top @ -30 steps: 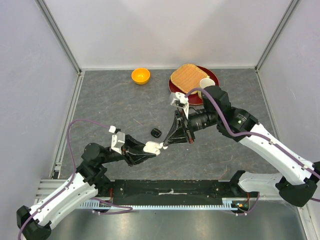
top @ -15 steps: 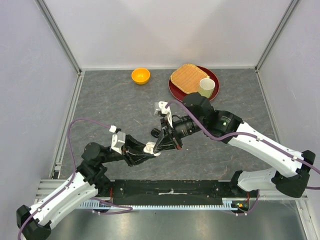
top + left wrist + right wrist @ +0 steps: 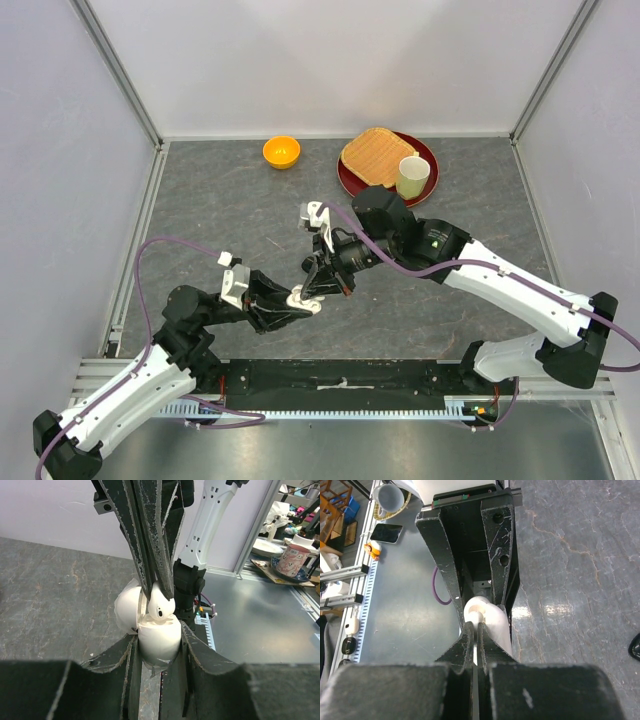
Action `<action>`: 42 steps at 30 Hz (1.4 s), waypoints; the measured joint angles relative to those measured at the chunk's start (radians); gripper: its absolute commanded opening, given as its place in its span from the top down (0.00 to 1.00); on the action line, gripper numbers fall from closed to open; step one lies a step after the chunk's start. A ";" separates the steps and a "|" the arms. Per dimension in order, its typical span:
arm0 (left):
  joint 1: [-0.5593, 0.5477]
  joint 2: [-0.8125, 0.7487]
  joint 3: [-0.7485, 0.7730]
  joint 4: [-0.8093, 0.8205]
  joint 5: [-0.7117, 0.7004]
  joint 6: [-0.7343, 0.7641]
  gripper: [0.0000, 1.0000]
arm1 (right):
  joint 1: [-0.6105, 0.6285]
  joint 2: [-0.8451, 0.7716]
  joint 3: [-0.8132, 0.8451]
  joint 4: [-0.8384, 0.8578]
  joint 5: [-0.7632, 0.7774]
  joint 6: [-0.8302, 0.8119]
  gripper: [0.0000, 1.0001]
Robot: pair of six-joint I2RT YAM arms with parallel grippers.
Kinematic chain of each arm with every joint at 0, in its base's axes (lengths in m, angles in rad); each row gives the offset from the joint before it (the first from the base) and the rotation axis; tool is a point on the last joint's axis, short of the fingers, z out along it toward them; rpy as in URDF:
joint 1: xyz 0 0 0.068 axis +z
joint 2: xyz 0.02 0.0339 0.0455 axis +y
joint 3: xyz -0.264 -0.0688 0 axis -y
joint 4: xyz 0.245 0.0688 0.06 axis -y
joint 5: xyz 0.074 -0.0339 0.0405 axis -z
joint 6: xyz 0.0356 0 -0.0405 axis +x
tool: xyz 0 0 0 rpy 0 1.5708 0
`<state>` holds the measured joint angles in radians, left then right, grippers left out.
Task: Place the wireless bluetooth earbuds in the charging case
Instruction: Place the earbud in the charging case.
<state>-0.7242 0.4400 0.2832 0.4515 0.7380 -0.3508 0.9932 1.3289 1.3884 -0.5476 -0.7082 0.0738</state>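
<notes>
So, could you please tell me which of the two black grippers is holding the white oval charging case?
The left gripper: it clamps the white charging case from both sides, whereas the right gripper pinches the small white earbud above it.

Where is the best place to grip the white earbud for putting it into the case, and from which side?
Pinch its upper end, coming from above. The earbud sits over the open case, so its lower end must be free to go in. The lid leans back on one side; the right gripper does well to keep clear of it.
</notes>
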 measured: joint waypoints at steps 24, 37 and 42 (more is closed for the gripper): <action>0.000 -0.004 0.000 -0.002 0.005 -0.002 0.98 | 0.016 0.011 -0.019 0.058 0.000 0.034 1.00; 0.000 -0.045 -0.001 -0.004 -0.017 -0.003 0.98 | 0.033 0.013 -0.027 0.092 -0.002 0.033 0.78; 0.000 -0.052 -0.009 -0.009 -0.037 -0.003 0.98 | 0.038 0.013 -0.027 0.091 0.005 0.035 0.61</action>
<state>-0.7242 0.3878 0.2745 0.4427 0.7013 -0.3534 1.0309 1.3418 1.3617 -0.4568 -0.7033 0.1085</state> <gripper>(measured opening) 0.360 0.284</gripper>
